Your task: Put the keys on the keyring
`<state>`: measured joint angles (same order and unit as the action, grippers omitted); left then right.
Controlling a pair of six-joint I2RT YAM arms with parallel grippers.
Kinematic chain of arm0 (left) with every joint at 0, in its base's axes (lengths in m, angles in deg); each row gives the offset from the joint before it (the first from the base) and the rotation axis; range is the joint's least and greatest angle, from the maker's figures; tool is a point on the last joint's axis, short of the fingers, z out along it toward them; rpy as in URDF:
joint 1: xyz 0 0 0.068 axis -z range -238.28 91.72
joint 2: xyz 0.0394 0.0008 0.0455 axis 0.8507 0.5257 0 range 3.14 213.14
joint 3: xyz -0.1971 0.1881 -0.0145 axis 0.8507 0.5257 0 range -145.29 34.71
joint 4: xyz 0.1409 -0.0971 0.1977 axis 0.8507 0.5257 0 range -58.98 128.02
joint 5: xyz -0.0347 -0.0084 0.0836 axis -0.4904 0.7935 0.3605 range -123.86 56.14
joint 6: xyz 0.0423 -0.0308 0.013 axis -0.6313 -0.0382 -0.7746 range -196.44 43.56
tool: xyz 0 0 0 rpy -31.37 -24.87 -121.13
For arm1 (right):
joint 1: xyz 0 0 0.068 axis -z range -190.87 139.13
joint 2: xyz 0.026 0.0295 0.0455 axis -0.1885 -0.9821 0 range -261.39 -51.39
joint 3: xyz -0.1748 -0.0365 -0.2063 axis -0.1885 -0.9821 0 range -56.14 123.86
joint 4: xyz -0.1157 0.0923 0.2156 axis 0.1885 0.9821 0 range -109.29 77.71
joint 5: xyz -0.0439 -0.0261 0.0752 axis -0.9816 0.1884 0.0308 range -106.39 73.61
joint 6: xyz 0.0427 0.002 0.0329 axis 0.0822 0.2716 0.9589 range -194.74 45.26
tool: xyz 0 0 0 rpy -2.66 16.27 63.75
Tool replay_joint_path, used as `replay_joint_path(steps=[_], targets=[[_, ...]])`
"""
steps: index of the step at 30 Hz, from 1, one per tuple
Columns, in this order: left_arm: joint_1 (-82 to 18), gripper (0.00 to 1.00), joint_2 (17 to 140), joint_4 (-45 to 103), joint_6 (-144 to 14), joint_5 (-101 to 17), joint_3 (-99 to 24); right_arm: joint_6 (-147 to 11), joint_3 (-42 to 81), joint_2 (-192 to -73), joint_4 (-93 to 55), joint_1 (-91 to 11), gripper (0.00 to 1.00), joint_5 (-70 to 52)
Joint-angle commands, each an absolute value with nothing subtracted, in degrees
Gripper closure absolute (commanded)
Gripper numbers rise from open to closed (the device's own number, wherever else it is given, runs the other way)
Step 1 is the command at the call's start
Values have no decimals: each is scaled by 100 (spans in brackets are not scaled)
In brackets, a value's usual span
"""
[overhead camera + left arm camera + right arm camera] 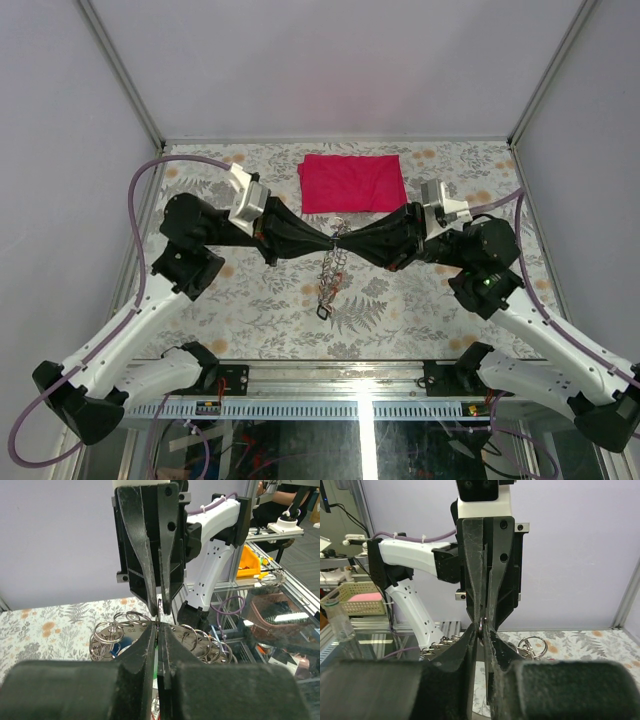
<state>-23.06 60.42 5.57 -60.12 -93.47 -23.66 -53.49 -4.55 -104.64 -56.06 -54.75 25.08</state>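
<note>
My left gripper (158, 628) and right gripper (481, 629) meet tip to tip just on the near side of the red cloth (352, 183). Both are pinched tight on the keyring (159, 609), a thin dark loop standing edge-on between them. The keys (331, 275) dangle from it among small silvery split rings.

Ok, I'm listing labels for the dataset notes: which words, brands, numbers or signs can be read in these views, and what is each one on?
No text can be read in any of the three views.
Small coloured stickers on the front rail, top view: too small to read.
</note>
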Motion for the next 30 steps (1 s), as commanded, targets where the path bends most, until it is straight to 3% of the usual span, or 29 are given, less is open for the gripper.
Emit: replay_joint_path(steps=[1, 9, 15, 24, 30], targets=[[-2279, 100, 6024, 2415, -7221, -9421, -3016, -6064, 28, -9956, -4839, -5480, 82, 2287], [-2283, 100, 6455, 5500, -8925, -9268, -4169, -7005, 517, -9733, -2628, -5478, 69, 1927], [-2199, 100, 6801, 7068, -9657, -8850, -4868, -7246, 799, -9807, -1628, -5480, 66, 1770], [-854, 100, 7557, 9307, -10522, -6364, -6122, -7487, 1035, -10054, -605, -5480, 67, 1934], [-461, 100, 7682, 9819, -10641, -5420, -6460, -7467, 434, -9977, -1129, -5476, 66, 2122]])
